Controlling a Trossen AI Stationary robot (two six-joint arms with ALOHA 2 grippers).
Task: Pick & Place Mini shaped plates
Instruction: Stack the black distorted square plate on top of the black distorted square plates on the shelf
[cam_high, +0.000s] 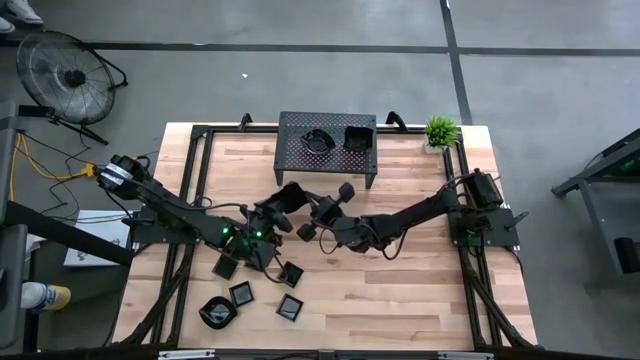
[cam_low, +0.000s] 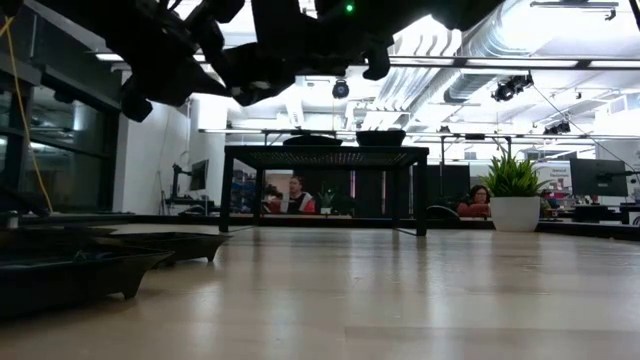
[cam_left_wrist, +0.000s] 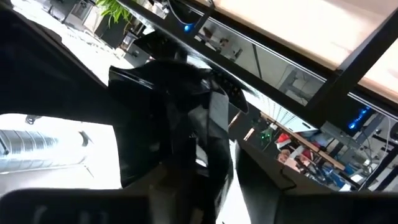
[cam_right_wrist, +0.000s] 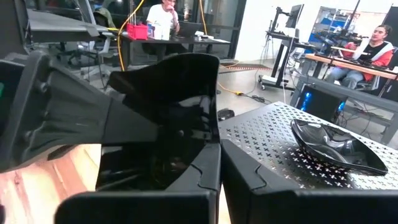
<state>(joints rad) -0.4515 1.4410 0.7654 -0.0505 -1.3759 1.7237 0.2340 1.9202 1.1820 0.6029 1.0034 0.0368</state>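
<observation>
Black and glossy, one mini plate (cam_high: 291, 195) hangs in the air above the middle of the table, just in front of the rack, caught between the two arms. In the right wrist view it stands nearly upright, its hollow face turned toward the camera. The right gripper (cam_high: 316, 212) comes in from the right and its fingers are pressed together on the plate's lower edge. The left gripper (cam_high: 276, 210) meets the same plate from the other side; whether its fingers are clamped on the plate or spread off it cannot be told.

Two more plates sit on top of the perforated rack (cam_high: 300, 160), which stands at the table's far edge: a rounded plate (cam_high: 318, 140) and a squarish plate (cam_high: 358, 137), side by side but apart.

Five loose plates (cam_high: 241, 294) lie on the wooden table (cam_high: 400, 290), scattered near the front left and below the left arm.

A potted plant (cam_high: 441, 131) stands at the far right corner, just beside the rack. In the room beyond the table, seated people show at desks.
</observation>
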